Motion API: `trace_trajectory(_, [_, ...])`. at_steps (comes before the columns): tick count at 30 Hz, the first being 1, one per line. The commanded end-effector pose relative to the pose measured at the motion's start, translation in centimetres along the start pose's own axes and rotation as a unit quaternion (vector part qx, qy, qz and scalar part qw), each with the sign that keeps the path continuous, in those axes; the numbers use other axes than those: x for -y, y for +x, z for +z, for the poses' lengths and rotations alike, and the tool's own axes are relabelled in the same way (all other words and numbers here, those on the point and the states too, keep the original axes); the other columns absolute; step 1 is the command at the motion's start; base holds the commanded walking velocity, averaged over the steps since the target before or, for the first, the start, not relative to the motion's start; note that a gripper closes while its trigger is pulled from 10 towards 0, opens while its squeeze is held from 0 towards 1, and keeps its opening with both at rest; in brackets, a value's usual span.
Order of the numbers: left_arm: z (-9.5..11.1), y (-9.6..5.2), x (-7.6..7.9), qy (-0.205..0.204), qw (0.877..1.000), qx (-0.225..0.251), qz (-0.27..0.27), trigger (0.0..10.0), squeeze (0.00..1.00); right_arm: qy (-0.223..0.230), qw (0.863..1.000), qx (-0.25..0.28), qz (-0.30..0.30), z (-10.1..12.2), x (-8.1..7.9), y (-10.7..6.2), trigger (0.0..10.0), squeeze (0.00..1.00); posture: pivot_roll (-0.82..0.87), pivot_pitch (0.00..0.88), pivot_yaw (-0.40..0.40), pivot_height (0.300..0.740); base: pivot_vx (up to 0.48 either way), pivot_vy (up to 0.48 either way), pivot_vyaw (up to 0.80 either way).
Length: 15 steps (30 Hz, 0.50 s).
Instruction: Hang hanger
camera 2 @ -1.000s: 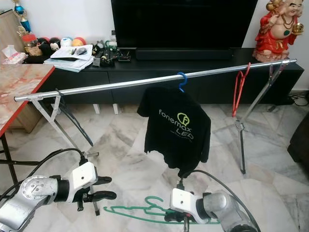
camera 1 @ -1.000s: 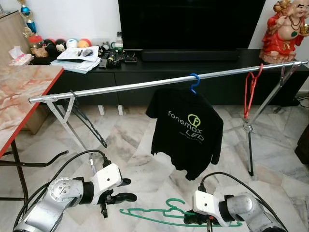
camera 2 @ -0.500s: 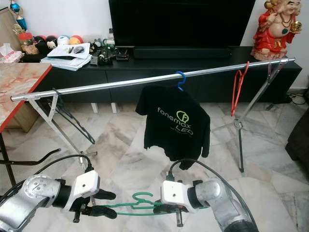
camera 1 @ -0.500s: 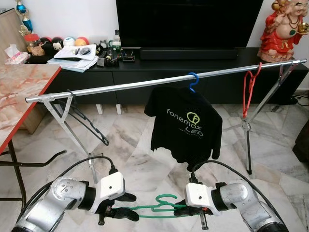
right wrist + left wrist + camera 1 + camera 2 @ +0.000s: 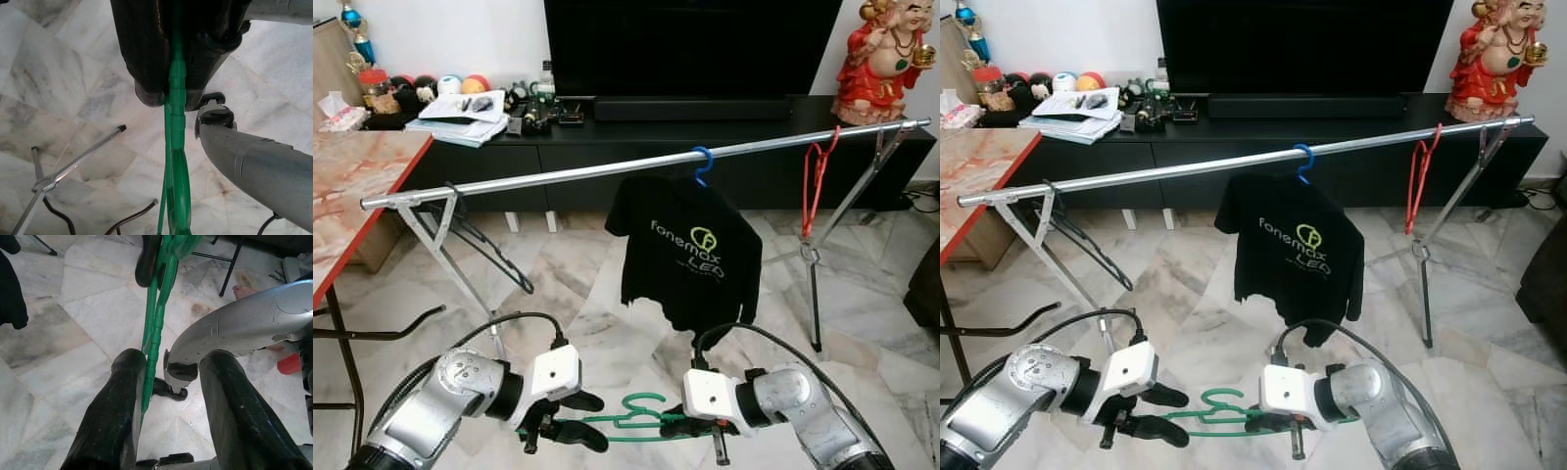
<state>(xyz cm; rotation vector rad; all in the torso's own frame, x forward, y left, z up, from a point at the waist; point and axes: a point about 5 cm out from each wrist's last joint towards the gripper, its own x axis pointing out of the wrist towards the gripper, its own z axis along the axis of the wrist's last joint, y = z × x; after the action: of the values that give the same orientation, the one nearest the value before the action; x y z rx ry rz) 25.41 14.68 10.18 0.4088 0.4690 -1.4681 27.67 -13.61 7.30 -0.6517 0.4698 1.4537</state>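
A thin green plastic hanger [image 5: 636, 423] is held level above the marble floor [image 5: 597, 294], low in front of the robot, its curled hook standing up between the two arms. Its bars are slim and ridged, with a wider, flatter part toward the middle. The right hand [image 5: 171, 93] is pressed together on one end of it, the green bar pinched between the two black fingers. The left hand [image 5: 168, 377] is at the other end with its fingers spread; the bar lies against one finger [image 5: 117, 396] while the other stands apart.

Beyond them a long silver rail [image 5: 568, 175] runs across the room on folding legs. On it hangs a black T-shirt [image 5: 690, 255] on a blue hanger [image 5: 705, 164]; the shirt reads "fonemax LED" in pale green with a round logo. A red hanger [image 5: 818, 176] hangs near the rail's right end, and a black hanger [image 5: 484, 245] near its left end
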Motion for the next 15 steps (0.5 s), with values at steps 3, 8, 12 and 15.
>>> trace_trajectory(3, [0.5,0.1,-0.1,0.005,1.000,-0.001,-0.016,10.0,0.00,-0.019,1.000,0.017,0.006,1.5,0.2,0.1,10.0,0.00,0.02,0.074,0.013,0.740,0.000,0.000,0.00])
trace_trajectory(8, [0.5,0.2,0.0,0.003,1.000,0.003,-0.022,10.0,0.00,-0.024,0.998,0.055,0.037,2.9,-0.4,0.6,10.0,0.00,0.02,0.073,0.012,0.740,0.000,0.000,0.00])
trace_trajectory(12, [0.5,0.3,0.0,0.002,1.000,0.004,-0.026,10.0,0.00,-0.022,0.997,0.061,0.040,3.2,-0.4,1.0,10.0,0.00,0.02,0.073,0.013,0.740,0.000,0.000,0.00])
trace_trajectory(15, [0.5,0.3,0.0,0.002,1.000,0.005,-0.027,10.0,0.00,-0.023,0.997,0.061,0.044,3.3,-0.4,1.3,10.0,0.00,0.02,0.074,0.011,0.740,0.000,0.000,0.00])
